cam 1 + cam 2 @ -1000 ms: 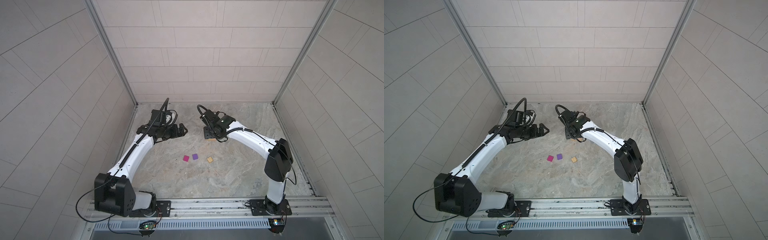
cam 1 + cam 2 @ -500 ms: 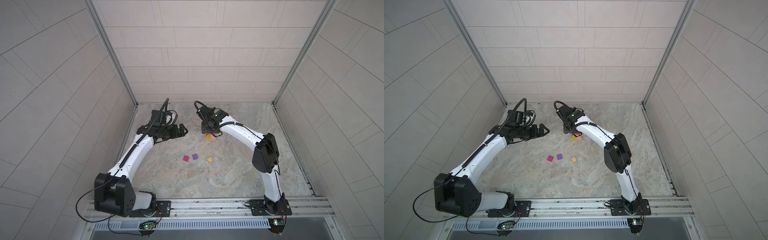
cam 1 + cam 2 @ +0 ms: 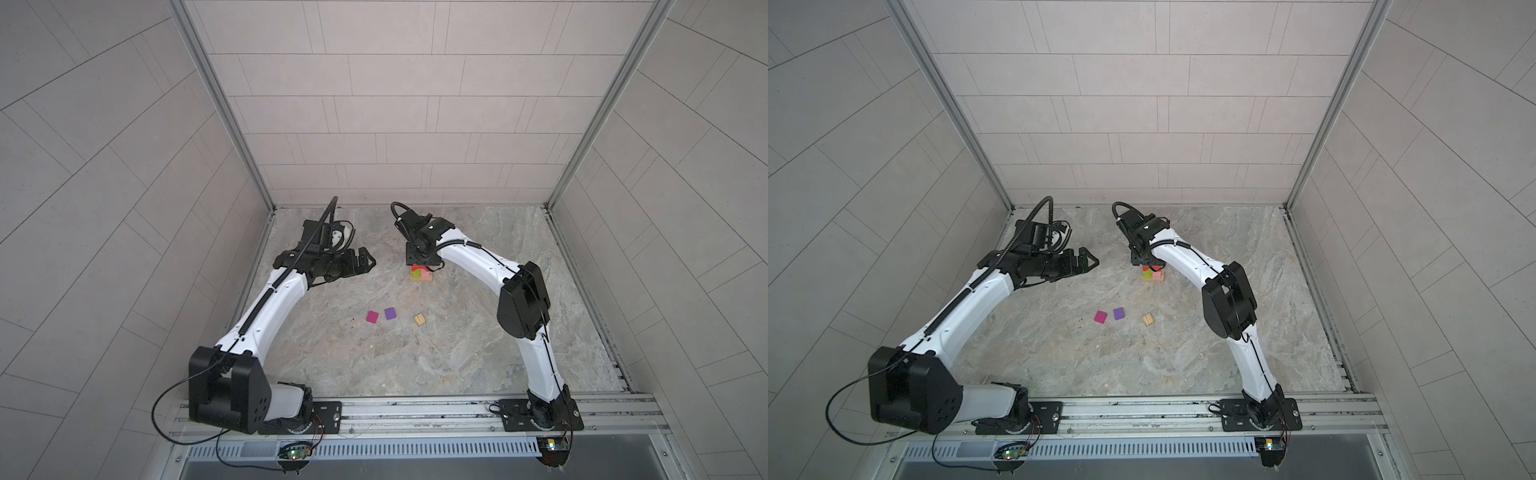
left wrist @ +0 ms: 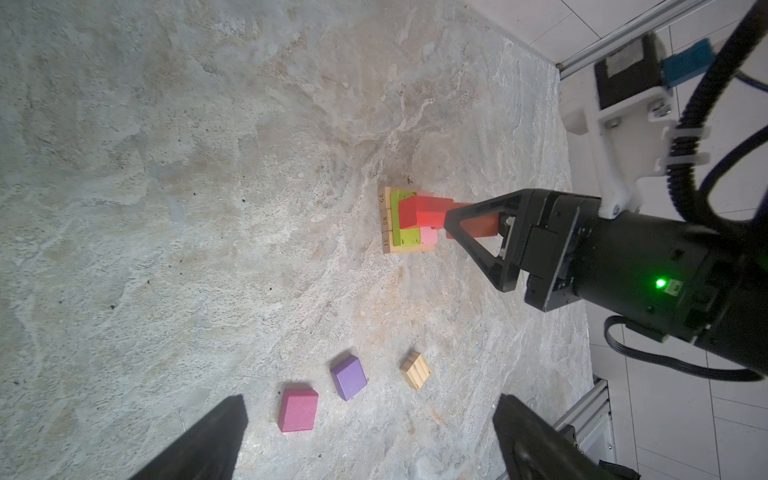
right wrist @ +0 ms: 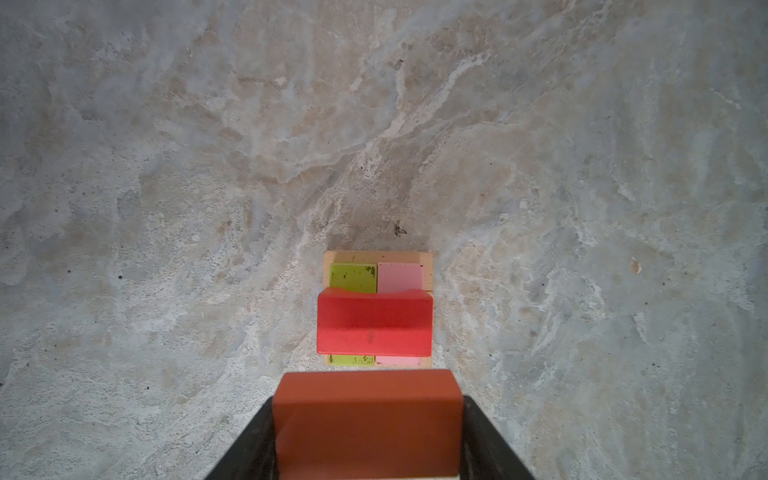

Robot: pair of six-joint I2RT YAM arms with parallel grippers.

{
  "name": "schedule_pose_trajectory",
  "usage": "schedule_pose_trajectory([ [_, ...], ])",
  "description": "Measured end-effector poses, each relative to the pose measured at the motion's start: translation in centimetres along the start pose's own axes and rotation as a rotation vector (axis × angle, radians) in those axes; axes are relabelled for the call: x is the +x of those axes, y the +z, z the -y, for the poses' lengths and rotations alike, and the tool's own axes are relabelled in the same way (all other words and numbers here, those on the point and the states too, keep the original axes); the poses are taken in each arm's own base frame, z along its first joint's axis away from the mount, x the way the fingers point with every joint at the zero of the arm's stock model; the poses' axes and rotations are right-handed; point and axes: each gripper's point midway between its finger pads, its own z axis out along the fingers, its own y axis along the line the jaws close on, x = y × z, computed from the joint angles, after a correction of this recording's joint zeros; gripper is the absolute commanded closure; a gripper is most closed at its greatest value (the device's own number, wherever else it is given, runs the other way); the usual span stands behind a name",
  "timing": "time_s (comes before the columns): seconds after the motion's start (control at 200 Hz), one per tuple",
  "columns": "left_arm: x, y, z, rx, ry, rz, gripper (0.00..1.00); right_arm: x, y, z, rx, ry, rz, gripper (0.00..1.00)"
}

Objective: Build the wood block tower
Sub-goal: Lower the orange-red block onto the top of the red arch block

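The tower [image 3: 421,275] [image 3: 1153,275] stands at mid-back of the floor: tan bars [image 5: 428,266] at the bottom, a green block [image 5: 353,277] and a pink block [image 5: 401,277] side by side, a red arch [image 5: 374,324] across them. My right gripper [image 5: 368,409] [image 4: 469,224] hangs just above the tower's side, shut on an orange block [image 5: 368,419]. My left gripper [image 3: 368,262] [image 3: 1092,262] [image 4: 372,415] is open and empty, off to the tower's left. A magenta cube [image 3: 372,317], a purple cube [image 3: 390,313] and a ridged tan piece [image 3: 419,319] lie loose nearer the front.
The stone floor [image 3: 415,365] is walled by tiled panels on three sides, with a metal rail [image 3: 415,409] along the front that carries both arm bases. The right arm's black elbow [image 3: 523,307] stands high to the right of the tower.
The right arm's elbow has swung inward to the left while its gripper stayed over the tower, which now shows below the wrist. The left arm has not moved.
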Motion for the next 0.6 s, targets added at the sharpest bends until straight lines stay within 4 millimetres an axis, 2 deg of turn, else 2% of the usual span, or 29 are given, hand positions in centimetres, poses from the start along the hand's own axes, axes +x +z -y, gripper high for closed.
schedule_pose_trajectory([
  [0.31, 0.0, 0.0, 0.0, 0.000, 0.000, 0.000, 0.00, -0.3, 0.7, 0.1, 0.009, 0.006, -0.006, 0.58],
  [0.6, 0.0, 0.0, 0.0, 0.000, 0.000, 0.000, 0.00, 0.3, 2.5, 0.0, 0.031, 0.002, -0.031, 0.58],
])
